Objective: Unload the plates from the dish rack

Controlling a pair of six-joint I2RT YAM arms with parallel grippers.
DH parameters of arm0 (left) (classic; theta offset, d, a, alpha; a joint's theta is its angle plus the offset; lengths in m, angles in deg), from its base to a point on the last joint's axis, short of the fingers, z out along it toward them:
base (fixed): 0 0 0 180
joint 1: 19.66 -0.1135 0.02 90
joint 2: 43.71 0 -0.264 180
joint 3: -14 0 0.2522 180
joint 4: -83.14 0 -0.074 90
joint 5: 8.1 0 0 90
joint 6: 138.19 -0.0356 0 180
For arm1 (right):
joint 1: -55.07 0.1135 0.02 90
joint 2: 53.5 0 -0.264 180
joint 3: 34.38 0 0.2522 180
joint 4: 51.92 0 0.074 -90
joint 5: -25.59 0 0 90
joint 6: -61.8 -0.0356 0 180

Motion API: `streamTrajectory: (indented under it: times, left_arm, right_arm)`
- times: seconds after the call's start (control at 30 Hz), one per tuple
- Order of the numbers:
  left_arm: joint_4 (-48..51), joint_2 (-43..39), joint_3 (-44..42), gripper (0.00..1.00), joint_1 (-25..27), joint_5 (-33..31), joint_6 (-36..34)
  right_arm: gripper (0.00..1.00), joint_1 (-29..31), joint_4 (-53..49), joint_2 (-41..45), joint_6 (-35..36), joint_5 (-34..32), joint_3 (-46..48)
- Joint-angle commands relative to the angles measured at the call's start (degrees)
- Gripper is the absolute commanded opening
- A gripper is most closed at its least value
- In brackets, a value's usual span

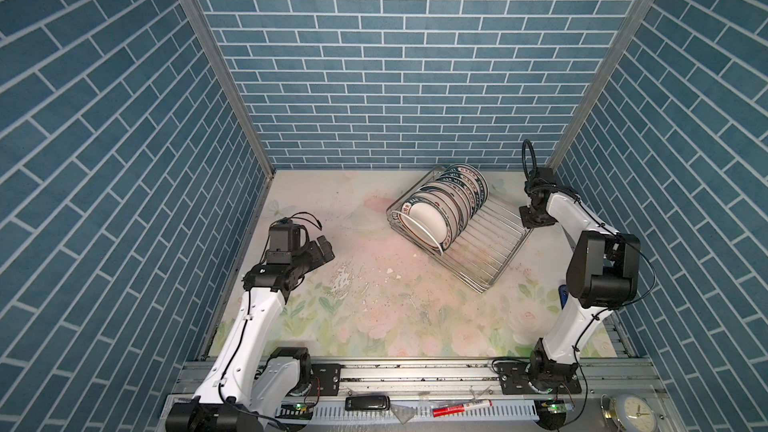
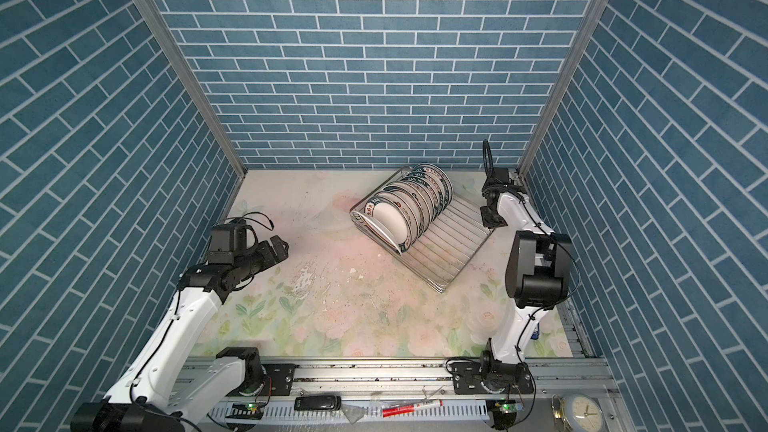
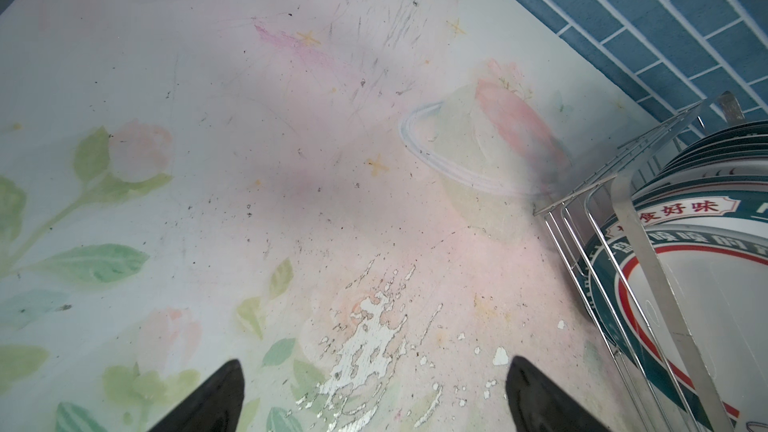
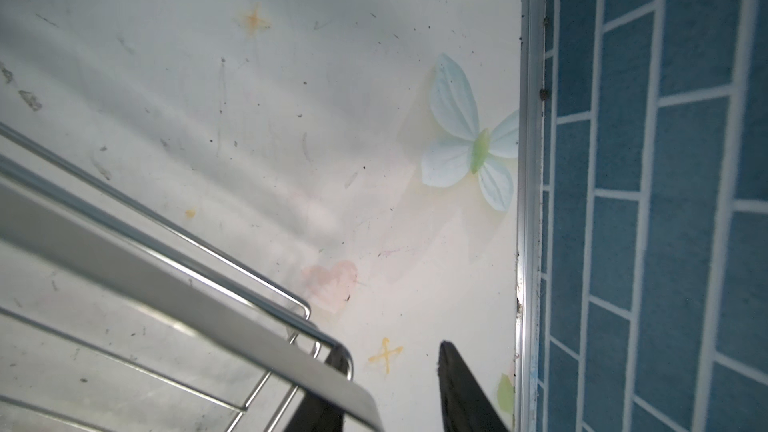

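The right tool (image 4: 390, 392) stands part open at the far right corner of the rack (image 1: 490, 251), one finger behind the rim band, the other clear outside it, gripping nothing. The plates (image 1: 440, 209) lie to its left across empty wire slots, on edge in a packed row down the rack's left side, running from the near-left end back toward the wall. The left tool (image 1: 322, 249) hovers wide open and empty over bare tabletop (image 1: 374, 305), well apart to the rack's left, so the right arm looks nearer.

A lab test cell dressed as a kitchen: blue brick-print panels (image 1: 374, 56) in aluminium framing (image 1: 253, 139), floral bench (image 1: 374, 309), robot arms (image 1: 257, 317) bolted to a rail (image 1: 415, 371)
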Motion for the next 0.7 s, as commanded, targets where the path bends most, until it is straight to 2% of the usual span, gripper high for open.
streamTrajectory:
  times: [0.0, 0.67]
  left_arm:
    - [0.4, -0.7, -0.7, 0.99, -0.4, 0.7, -0.2]
    - [4.2, -0.4, 1.5, 0.99, -0.3, 1.0, -0.4]
  right_arm:
    - [0.38, -2.6, -4.3, -2.9, -1.9, -2.2, 0.3]
    - [0.41, -9.1, -4.7, -3.5, -6.2, -3.5, -2.3]
